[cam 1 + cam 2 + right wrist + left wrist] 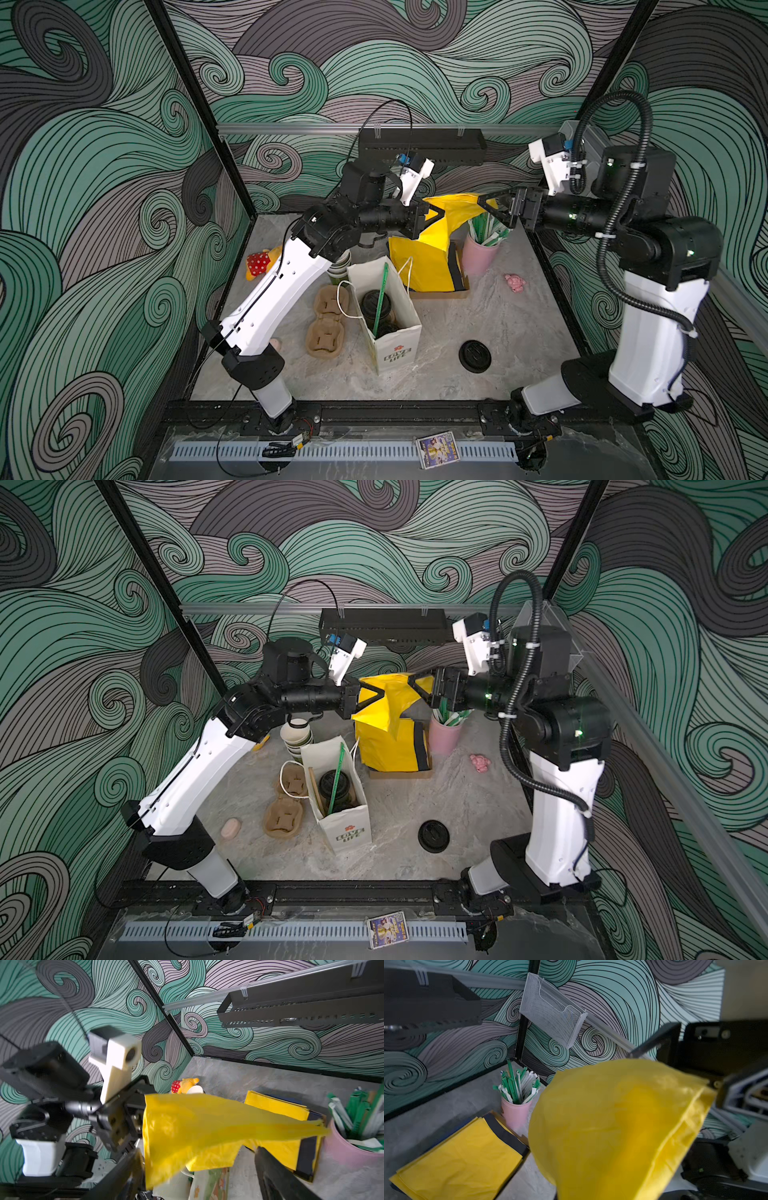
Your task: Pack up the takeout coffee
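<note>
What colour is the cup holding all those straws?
The cup is pale pink, clearest in the left wrist view.

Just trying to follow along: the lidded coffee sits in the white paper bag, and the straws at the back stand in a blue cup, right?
Not quite. The cup holding the straws is pink, not blue; the left wrist view shows it. The lidded coffee does sit in the white paper bag.
</note>
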Robot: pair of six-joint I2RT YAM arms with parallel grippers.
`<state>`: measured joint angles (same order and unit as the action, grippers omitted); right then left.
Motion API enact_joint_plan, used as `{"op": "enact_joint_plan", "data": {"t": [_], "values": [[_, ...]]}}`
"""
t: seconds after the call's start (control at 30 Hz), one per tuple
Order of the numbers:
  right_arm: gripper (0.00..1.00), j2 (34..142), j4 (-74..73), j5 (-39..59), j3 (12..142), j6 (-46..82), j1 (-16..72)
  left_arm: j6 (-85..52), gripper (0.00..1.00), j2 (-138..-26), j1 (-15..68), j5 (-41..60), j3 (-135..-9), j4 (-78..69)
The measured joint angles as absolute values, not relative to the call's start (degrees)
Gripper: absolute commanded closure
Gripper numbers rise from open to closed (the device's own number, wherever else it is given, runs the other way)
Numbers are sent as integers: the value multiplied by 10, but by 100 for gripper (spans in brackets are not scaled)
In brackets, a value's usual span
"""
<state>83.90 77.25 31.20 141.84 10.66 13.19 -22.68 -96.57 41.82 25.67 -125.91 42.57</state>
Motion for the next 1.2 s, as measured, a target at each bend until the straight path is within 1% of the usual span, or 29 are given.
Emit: {"op": "enact_joint_plan", "data": {"t": [0.07,0.17,0.27,0.4,0.53,0.67,0.83,1.03,1.1,1.17,1.2], "values": [[12,796,782,313,1382,76,132,-300,100,-969,400,297,-1264,447],[10,762,783,323,1362,47,138,-382,100,-985,381,359,-1264,466],[9,758,781,323,1361,27,155,-397,100,-995,378,390,-1259,475],[6,775,761,320,1360,12,159,-324,100,-956,380,383,-1207,477],[4,799,735,352,1358,4,164,-216,100,-869,380,387,-1125,449],[3,809,717,415,1338,-13,191,-93,100,-818,380,448,-1103,417],[0,795,702,455,1260,-42,259,25,100,-814,380,526,-1105,411],[1,787,679,471,1187,-60,304,60,100,-836,380,601,-1105,415],[3,785,676,470,1174,-66,316,52,100,-837,380,618,-1097,403],[12,784,674,470,1164,-71,329,40,100,-832,380,629,-1081,381],[20,784,674,470,1161,-71,334,35,100,-830,380,632,-1073,371]]}}
